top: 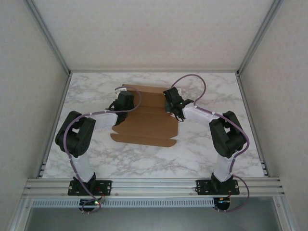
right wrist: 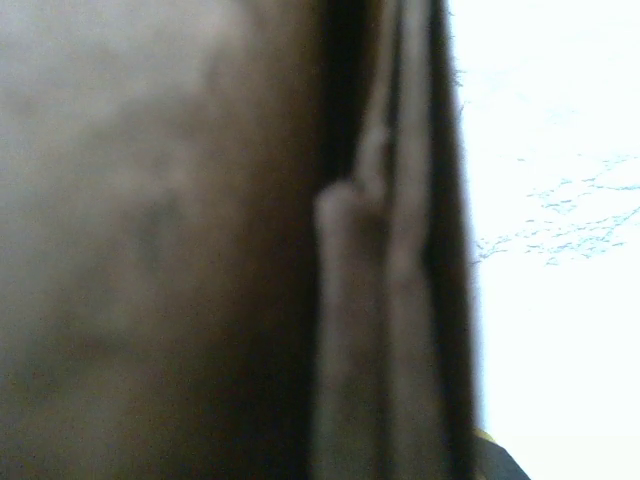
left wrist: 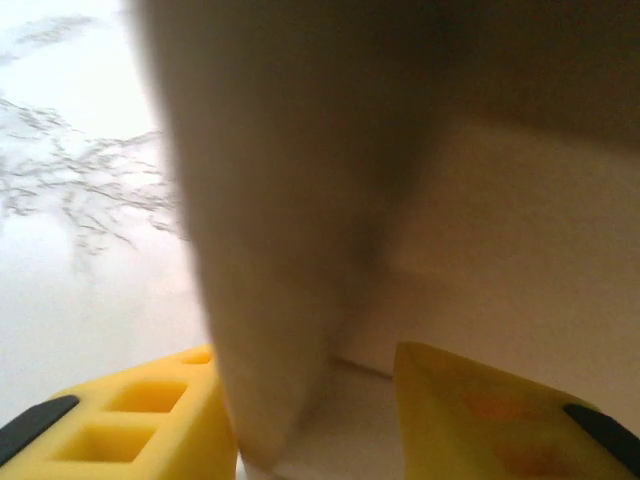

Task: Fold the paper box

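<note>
Between the parted fingers point(left wrist: 130, 420) of the left gripper point(left wrist: 305, 358) I see an unpinched flap point(left wrist: 270, 250) of the paper box point(top: 144, 127). The right gripper point(top: 171, 100) is clenched, on cardboard at the box's right side, whether flap or wall I cannot tell. Risk: the loose flap flops flat.

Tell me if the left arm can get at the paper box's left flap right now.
Likely yes: the left gripper sits at the left edge of the paper box, and a cardboard flap stands between its parted jaws, nothing else blocking.
</note>
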`<state>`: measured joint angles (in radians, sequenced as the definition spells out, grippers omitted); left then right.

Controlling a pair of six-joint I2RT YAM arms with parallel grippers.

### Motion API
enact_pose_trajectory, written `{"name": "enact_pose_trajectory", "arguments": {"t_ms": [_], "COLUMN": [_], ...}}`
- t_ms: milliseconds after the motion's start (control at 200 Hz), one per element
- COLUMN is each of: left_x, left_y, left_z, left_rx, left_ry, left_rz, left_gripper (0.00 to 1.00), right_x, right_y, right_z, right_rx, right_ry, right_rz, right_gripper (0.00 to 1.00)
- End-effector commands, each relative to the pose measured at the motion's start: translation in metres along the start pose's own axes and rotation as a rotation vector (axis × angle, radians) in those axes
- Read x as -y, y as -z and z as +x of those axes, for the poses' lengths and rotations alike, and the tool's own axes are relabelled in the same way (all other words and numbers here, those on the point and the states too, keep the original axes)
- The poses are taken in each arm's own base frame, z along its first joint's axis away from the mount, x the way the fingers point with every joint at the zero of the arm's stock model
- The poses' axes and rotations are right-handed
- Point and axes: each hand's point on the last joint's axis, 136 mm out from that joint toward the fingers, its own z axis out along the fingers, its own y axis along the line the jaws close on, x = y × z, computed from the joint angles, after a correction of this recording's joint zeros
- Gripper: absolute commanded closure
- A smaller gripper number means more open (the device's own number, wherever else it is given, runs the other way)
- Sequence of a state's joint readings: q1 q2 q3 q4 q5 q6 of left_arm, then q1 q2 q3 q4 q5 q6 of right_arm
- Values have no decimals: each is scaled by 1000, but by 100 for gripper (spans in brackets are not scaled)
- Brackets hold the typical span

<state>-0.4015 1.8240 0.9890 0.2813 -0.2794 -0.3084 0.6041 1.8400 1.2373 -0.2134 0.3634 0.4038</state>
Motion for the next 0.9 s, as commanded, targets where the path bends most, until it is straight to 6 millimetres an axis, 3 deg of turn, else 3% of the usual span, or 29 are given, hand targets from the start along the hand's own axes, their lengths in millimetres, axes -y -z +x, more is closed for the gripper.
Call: {"name": "enact_pose_trajectory", "arguments": {"t_ms": [0,350,516,786,896], "left_x": [10,0,-18,-10,-6], "left_y": [-5,-24,-29,-24,-11], "left_z": [8,-8,-10,-2,0], "left_rx": [-35,-1,12,9,27], "left_ry": [-28,-44,7,29,29], "left_rz": [79,-7,-137,-126,-50], "left_gripper": [59,88,100,100,88], "right_x": [-5,-15,-16,-13,-6], "right_y": [-1,0,2,1,2], "right_z": [30,29,28,30,25], "right_rx": [-93,-97,-104,-118,-104], "right_ry": [57,72,50,31,55], "right_rz": [-45,-100,-99,-35,-12], "right_gripper": [100,100,100,100,100]}}
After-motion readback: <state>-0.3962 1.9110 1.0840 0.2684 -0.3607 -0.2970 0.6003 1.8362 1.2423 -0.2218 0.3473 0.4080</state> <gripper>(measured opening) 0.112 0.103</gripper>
